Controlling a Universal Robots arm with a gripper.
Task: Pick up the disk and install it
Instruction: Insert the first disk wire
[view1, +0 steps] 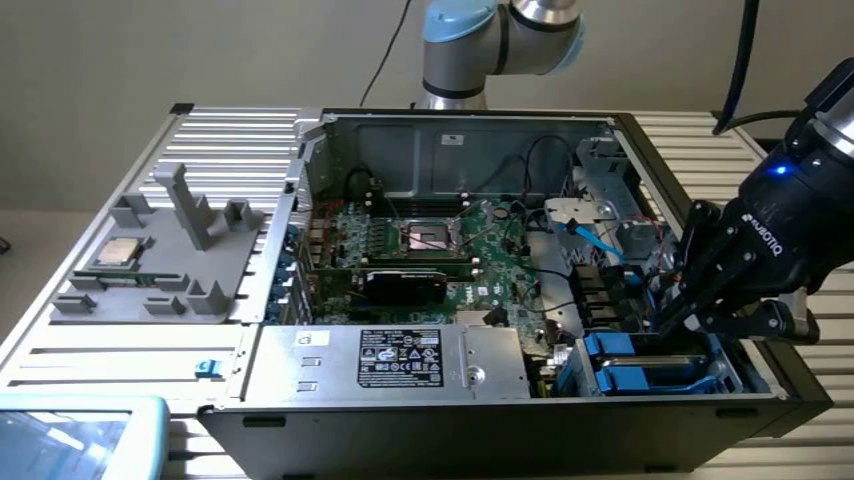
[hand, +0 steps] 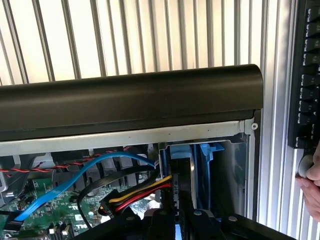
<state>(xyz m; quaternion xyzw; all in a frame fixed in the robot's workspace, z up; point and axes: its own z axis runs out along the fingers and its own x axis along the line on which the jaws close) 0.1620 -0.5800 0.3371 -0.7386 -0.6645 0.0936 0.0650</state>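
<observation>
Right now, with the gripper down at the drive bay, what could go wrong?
1. The gripper reaches into the bay by the blue carriers. The yellow and red wires and the blue cable run right beside it, so a sideways move could snag them.
2. A person's hand is just outside the case wall; a wide swing out might come near it.

disk (hand: 179, 170) in bay (view1: 577, 368) — case (view1: 441, 150) corner, tool (view1: 674, 322) above
</observation>
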